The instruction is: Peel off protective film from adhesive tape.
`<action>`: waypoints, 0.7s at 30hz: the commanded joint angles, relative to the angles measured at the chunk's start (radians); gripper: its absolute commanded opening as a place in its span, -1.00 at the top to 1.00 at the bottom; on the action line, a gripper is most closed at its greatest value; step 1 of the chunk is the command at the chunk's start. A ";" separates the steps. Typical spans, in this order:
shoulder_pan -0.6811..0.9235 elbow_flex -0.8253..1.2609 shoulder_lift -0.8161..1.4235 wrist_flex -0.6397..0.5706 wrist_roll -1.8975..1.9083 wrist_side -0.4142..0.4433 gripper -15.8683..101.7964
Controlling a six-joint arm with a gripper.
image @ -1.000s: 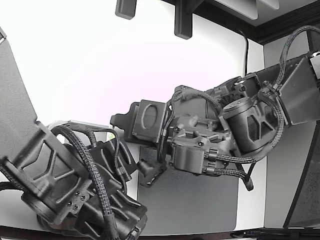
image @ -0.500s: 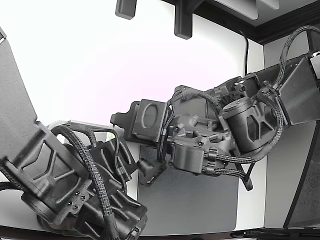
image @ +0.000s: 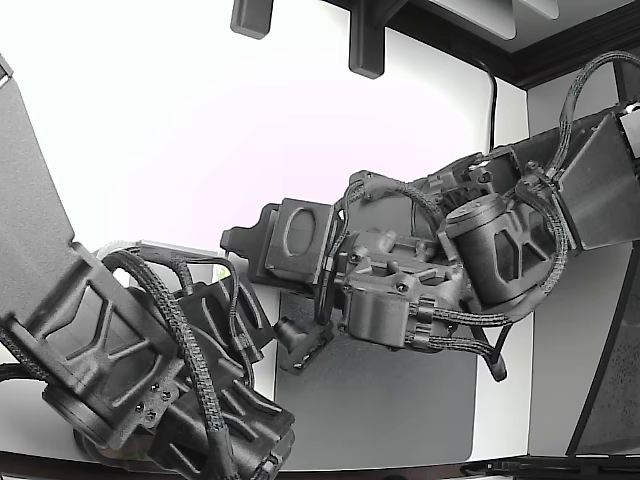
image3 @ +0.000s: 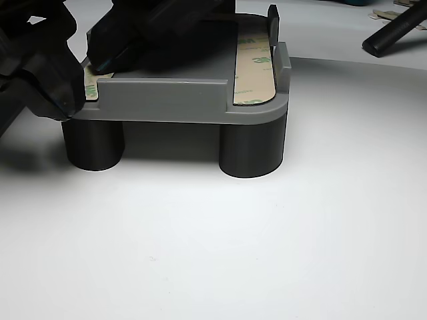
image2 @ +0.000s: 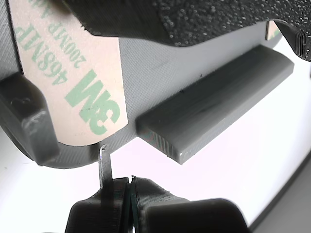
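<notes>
While poised just off the rounded end of the tan paper protective film printed with green 3M lettering (image2: pixel 73 82), pinched shut: black textured end effector (image2: pixel 129 188) with pads meeting along a thin seam and nothing of the film between them. Thin bright metal sliver (image2: pixel 103 162) standing up beside that seam, tip just short of the film's edge.

Judged as the very start of the peel: edge not yet lifted, liner lying flat on the grey moulded plastic fixture (image3: pixel 167 100). Next, probably, working the sliver under the curved lip, raising a corner, then gripping and pulling low along the strip. Calls for fine aim; little margin between liner and plastic.

Fixture matt and faintly layered, with a raised straight rib (image2: pixel 218 94), rounded corners and two dark cylindrical legs (image3: pixel 252 148). In the other view, a second liner strip (image3: pixel 253 63) along the far side. Liner smooth, thin, papery, likely to tear if snatched. Glossy white bench (image3: pixel 267 233) beneath.
</notes>
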 commanded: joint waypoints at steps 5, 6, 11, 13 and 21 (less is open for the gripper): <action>-0.008 -0.032 0.020 -0.002 0.005 0.000 0.90; -0.008 -0.032 0.020 -0.002 0.005 0.000 0.90; -0.008 -0.034 0.017 0.002 0.006 -0.002 0.90; -0.008 -0.035 0.014 0.002 0.006 -0.002 0.90; -0.006 -0.038 0.009 0.003 0.011 -0.002 0.90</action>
